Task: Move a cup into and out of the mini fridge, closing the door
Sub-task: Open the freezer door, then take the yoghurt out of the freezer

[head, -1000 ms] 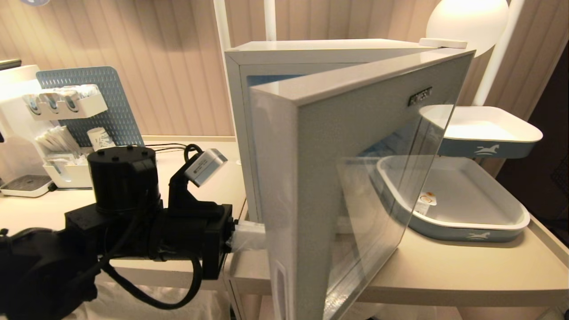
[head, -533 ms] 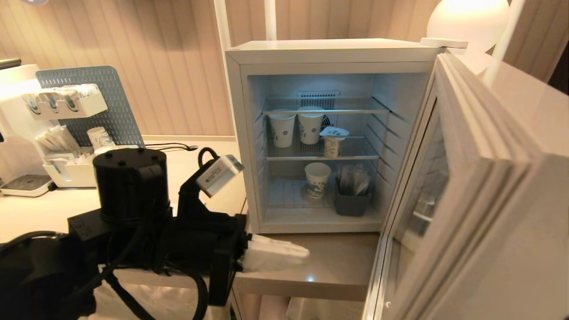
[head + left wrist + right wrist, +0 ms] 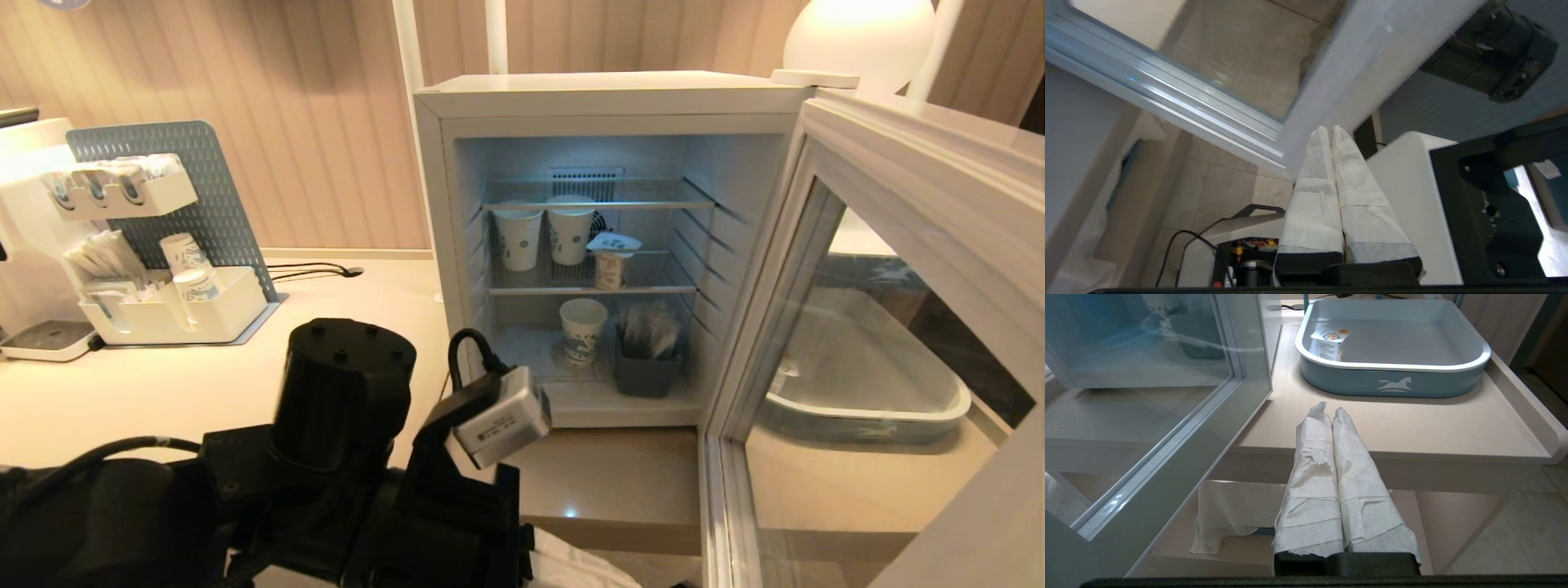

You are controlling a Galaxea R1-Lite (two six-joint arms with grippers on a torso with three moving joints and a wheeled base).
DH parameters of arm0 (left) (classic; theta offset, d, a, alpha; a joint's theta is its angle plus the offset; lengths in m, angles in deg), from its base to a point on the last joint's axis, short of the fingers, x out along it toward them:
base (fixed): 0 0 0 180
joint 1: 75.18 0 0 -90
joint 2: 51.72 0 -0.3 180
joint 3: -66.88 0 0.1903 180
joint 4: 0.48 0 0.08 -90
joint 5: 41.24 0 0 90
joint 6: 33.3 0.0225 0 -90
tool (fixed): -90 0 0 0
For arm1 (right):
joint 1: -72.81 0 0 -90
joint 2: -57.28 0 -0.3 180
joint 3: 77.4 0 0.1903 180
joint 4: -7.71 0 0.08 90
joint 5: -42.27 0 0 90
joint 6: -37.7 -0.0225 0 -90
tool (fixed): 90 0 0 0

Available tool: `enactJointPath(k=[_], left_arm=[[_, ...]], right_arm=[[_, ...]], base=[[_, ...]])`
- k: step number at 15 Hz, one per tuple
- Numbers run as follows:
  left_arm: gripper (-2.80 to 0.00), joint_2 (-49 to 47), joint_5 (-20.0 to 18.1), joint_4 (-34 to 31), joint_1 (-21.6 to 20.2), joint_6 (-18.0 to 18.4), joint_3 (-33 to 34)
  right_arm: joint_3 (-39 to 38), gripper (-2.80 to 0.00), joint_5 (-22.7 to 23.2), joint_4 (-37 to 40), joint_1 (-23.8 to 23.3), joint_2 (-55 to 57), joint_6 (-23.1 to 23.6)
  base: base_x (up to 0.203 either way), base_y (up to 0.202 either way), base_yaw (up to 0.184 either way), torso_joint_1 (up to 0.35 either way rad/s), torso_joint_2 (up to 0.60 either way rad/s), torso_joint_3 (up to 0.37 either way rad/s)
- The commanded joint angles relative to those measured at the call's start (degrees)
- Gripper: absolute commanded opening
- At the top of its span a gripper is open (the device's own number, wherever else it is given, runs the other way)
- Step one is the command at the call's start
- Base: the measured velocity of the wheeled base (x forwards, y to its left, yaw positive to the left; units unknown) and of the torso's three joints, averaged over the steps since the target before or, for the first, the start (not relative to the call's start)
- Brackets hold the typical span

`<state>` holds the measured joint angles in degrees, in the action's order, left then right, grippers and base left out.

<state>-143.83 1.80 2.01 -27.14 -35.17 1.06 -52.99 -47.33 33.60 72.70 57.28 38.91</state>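
We saw the boxy white mini fridge (image 3: 608, 106) with its glass-paned door (image 3: 890, 269) swung open; the left gripper (image 3: 1329, 132) and right gripper (image 3: 1329, 412), cloth-wrapped, were pressed together, empty.

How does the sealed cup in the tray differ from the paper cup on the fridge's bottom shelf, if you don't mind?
The cup is sealed with an orange-marked lid; the paper cup is open-topped. The cup stands in the blue-sided tray outside; the paper cup stands inside the mini fridge. Both are white and upright.

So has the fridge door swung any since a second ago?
Yes. The door has swung wide open to the right, away from the mini fridge, uncovering its shelves.
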Motion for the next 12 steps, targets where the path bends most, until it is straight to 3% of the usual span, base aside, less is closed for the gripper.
enactJointPath(k=[1,3,4,6,8,10,12], left_arm=[[-2.80,0.16,0.08,0.16,0.42,0.02,0.71],[-2.80,1.28,2.00,0.35,-0.97,-0.05,1.47],[-2.80,3.65,4.65,0.47,-4.62,-0.32,2.55],[-2.80,11.16,9.09,0.08,-15.71,-2.04,4.15],[-2.80,22.68,11.02,-2.49,-26.79,-6.73,3.38],[-2.80,36.85,12.05,-12.53,-39.90,-11.46,-1.25],[-2.80,51.35,13.07,-31.58,-50.29,-14.24,-9.03]], right_arm=[[0.01,-2.80,0.03,0.03,-0.07,0.09,0.02],[0.01,-2.80,0.03,0.03,-0.07,0.09,0.02],[0.01,-2.80,0.03,0.03,-0.04,0.09,0.02],[0.10,-2.80,0.03,0.24,0.00,0.09,0.02],[0.36,-2.80,0.03,1.08,0.01,0.09,0.02],[0.36,-2.80,0.03,1.08,-0.03,0.09,0.05],[0.36,-2.80,0.03,1.08,-0.07,0.09,0.02]], base=[[0.000,0.000,0.000,0.000,0.00,0.000],[0.000,0.000,0.000,0.000,0.00,0.000],[0.000,0.000,0.000,0.000,0.00,0.000],[0.000,0.000,0.000,0.000,0.00,0.000],[0.000,0.000,0.000,0.000,0.00,0.000],[0.000,0.000,0.000,0.000,0.00,0.000],[0.000,0.000,0.000,0.000,0.00,0.000]])
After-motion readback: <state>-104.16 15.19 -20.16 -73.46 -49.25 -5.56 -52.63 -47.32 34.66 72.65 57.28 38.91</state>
